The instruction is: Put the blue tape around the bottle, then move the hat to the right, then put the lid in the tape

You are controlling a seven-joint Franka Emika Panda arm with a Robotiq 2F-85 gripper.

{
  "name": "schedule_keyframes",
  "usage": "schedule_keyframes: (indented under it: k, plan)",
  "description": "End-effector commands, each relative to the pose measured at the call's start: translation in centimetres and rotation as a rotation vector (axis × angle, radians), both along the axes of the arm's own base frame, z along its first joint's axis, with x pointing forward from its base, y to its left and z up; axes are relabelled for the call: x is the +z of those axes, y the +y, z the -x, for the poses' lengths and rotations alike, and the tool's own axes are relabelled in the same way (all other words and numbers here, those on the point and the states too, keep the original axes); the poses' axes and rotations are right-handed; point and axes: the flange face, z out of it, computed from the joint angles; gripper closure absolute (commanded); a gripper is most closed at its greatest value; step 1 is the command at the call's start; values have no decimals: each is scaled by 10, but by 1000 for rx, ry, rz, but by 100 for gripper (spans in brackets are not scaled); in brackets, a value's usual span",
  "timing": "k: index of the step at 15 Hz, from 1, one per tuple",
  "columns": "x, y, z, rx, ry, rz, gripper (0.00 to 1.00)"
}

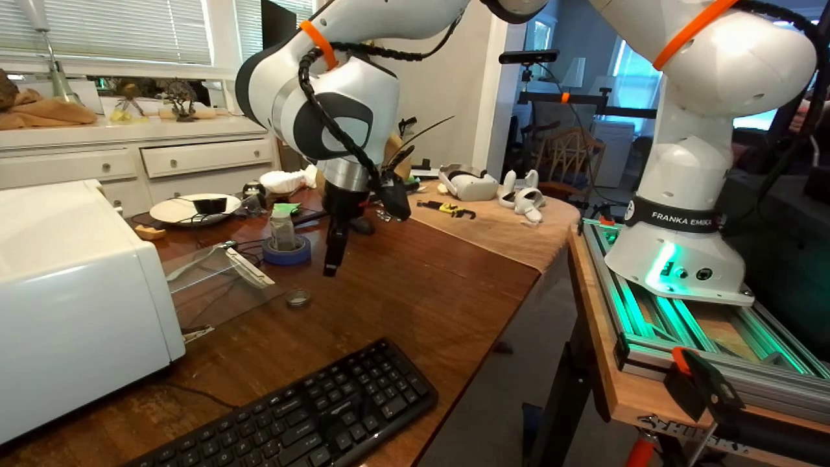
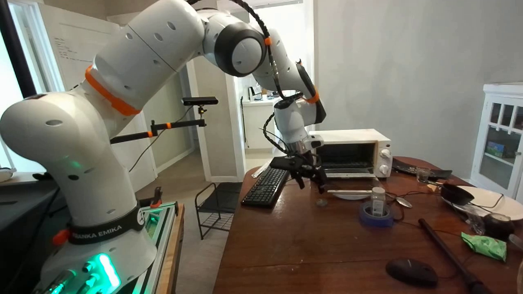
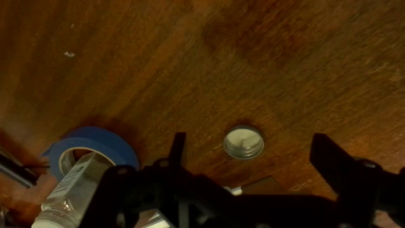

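The blue tape (image 1: 286, 256) lies flat on the table around the base of the clear bottle (image 1: 282, 227). The tape (image 2: 376, 220) and the bottle (image 2: 378, 200) show the same in an exterior view. In the wrist view the tape (image 3: 104, 141) and bottle (image 3: 79, 183) are at lower left. The small round metal lid (image 3: 243, 142) lies open side up on the table, also in both exterior views (image 1: 297, 298) (image 2: 321, 202). My gripper (image 3: 250, 135) is open and empty above the table; its fingers appear either side of the lid, not touching it. The hat is out of the wrist view.
A white toaster oven (image 1: 78, 285) with its glass door lowered stands near the lid and tape. A black keyboard (image 1: 305, 415), a mouse (image 2: 412, 272), a black stick (image 2: 447, 253), a white plate (image 2: 506, 204) with a black pan, a spoon and a green packet (image 2: 484, 245) share the table.
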Motion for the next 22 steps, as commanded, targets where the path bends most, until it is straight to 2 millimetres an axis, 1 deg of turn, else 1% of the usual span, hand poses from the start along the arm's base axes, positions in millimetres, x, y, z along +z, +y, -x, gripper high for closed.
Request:
schedule_keyframes:
  k: [1,3,4,6,9,11,16,22]
  plan:
    - [0,-1,0,0,-1,1,0]
    - [-7,-6,-1,42,2,21,0]
    - [-13,-9,-6,68,-5,14,0]
    - [-21,-12,-12,114,-19,14,0]
    - [-35,-12,-21,126,-35,-16,0]
    - [-47,-6,-21,128,-29,-43,0]
    - [-68,11,-28,128,-36,-96,0]
    - [-79,21,-48,82,-69,-114,0]
